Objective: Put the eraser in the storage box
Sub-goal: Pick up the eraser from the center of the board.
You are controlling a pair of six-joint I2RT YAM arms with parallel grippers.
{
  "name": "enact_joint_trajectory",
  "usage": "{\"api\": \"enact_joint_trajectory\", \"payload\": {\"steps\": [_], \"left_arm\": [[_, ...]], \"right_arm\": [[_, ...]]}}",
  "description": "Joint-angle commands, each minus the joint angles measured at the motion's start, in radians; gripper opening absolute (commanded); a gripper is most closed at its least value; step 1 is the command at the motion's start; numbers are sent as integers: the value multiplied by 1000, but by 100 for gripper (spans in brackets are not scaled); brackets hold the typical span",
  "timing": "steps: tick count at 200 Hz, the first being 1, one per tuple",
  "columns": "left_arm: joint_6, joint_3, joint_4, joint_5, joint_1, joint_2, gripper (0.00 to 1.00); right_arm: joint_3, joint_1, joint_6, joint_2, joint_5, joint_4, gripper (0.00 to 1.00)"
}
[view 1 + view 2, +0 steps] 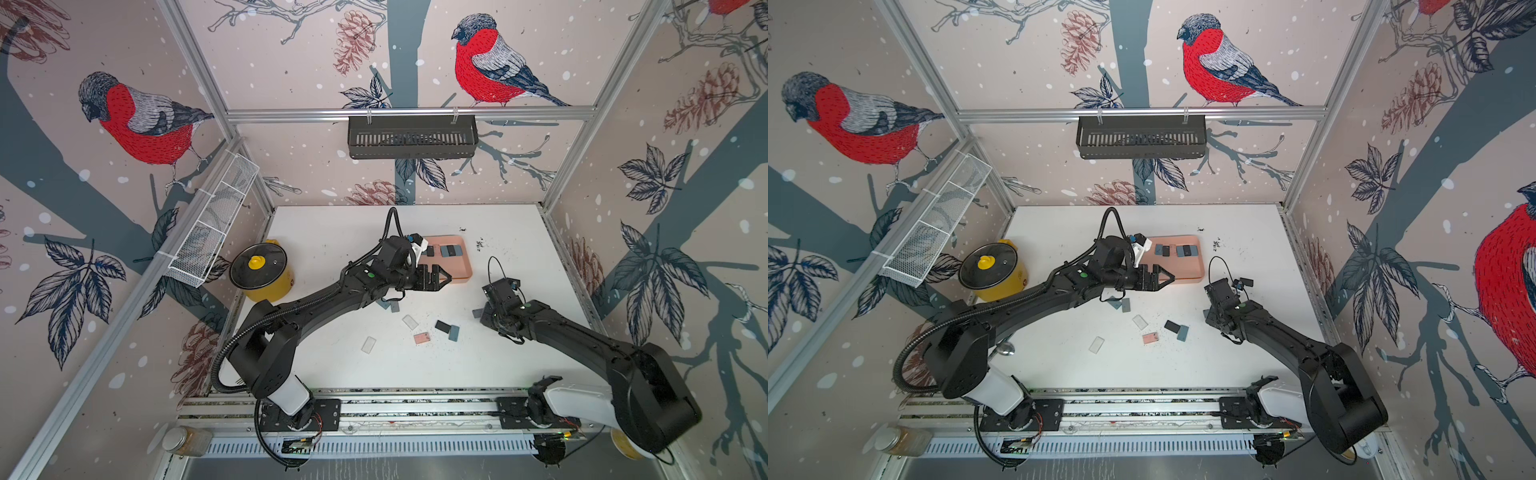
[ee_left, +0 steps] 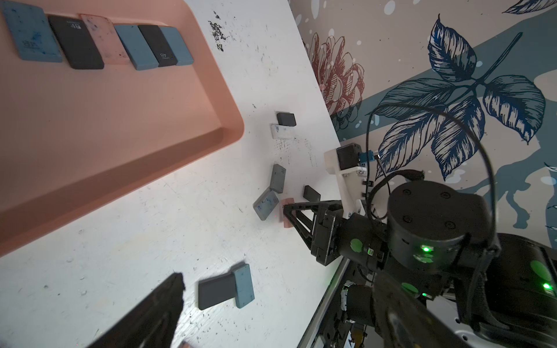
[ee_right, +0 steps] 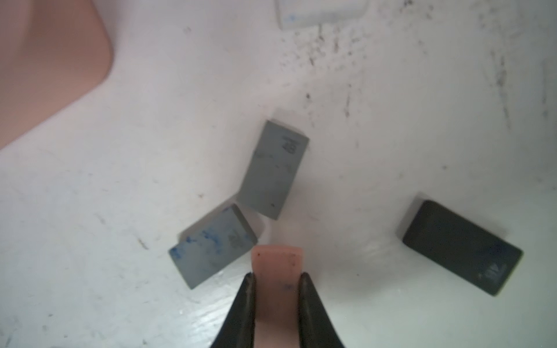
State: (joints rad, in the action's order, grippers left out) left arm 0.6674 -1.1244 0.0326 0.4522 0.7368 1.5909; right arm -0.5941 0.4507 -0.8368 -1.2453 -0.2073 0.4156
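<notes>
A pink eraser (image 3: 277, 265) is pinched between the fingers of my right gripper (image 3: 277, 280), which is shut on it low over the white table, to the right of the storage box. The left wrist view shows the same grip on the eraser (image 2: 287, 224). The salmon-pink storage box (image 1: 461, 270) lies at the back middle of the table and holds several erasers (image 2: 75, 42) along its far wall. My left gripper (image 1: 436, 279) hangs open over the box's near edge with nothing in it; both of its fingers (image 2: 156, 310) show blurred.
Loose erasers lie around: two grey (image 3: 272, 168), one black (image 3: 461, 247), and a black and blue pair (image 1: 448, 329) mid-table. A yellow pot with a black lid (image 1: 259, 270) stands at the left. A white mesh basket (image 1: 212, 224) and a black slotted basket (image 1: 411, 137) hang on the walls.
</notes>
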Motion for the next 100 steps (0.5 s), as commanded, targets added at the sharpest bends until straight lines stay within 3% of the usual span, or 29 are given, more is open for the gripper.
{"api": "enact_joint_trajectory", "payload": {"steps": [1,36,100], "left_arm": [[27,-9,-31,16,-10,0,97],[57,-5,-2,39,-63,-15,97],[73,-25,89,167,-237,-26,97]], "right_arm": [[-72,1,75,-23,2,36,19],[-219,1,174,-104,-3,55,20],[-596,47,324,-418,-3,64,21]]}}
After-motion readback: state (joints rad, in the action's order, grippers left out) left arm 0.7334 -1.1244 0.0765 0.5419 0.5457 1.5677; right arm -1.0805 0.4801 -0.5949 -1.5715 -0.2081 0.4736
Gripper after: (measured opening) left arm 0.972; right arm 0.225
